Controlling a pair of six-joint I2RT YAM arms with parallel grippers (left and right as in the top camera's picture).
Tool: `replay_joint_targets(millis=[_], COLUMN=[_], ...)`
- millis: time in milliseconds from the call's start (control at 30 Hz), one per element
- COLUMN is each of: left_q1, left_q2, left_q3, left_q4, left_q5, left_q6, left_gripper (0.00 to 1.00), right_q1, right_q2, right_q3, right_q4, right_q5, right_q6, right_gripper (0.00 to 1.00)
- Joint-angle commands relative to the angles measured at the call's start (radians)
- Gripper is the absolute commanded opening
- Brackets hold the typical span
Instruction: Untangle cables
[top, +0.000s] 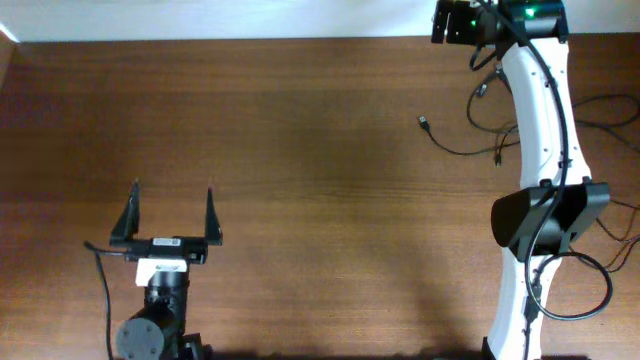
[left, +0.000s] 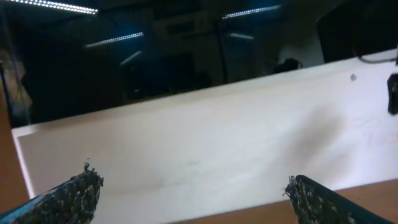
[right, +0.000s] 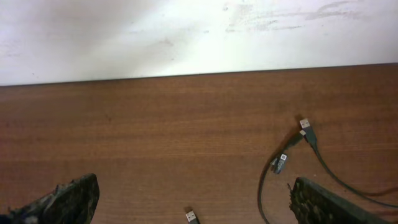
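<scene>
Thin black cords with small plugs (right: 309, 135) lie looped at the brown wooden desk's (top: 300, 150) far right corner. Right tool (right: 194, 180) hovers over them, released, probably choosing a grasp. Left tool (top: 172, 190) released, moving near-left.

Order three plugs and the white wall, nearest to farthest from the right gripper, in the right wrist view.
1. Bottom plug, between the right gripper fingers.
2. Middle plug, beside one fingertip.
3. Upper plug, just beyond it.
4. White wall, at the back.
</scene>
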Motion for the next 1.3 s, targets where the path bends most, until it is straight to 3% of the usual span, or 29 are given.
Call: replay_joint_targets(millis=[0,367,567,1267], left_q1=[0.011,0.011,0.011,0.010], left_q2=[-0.100,-0.316,-0.322,-0.321], left_q3=[-0.098,-0.095,-0.095,-0.095], left_q4=[-0.018,-0.500,-0.701,-0.707], left_q5=[0.001,-0.077,-0.121,-0.138], left_q6=[0.015,0.027,0.037,0.037], left_gripper=[0.99,0.99,0.99,0.99], right_q1=[-0.001,-0.001,-0.001,-0.001], right_q2=[-0.016,-0.016,-0.016,-0.016], right_q3=[-0.003,-0.003,-0.003,-0.003], right_q4=[0.003,0.003,0.003,0.003], right_q5=[0.006,0.006,0.006,0.006], right_q6=[-0.001,-0.001,-0.001,-0.001], right_gripper=[0.99,0.99,0.99,0.99])
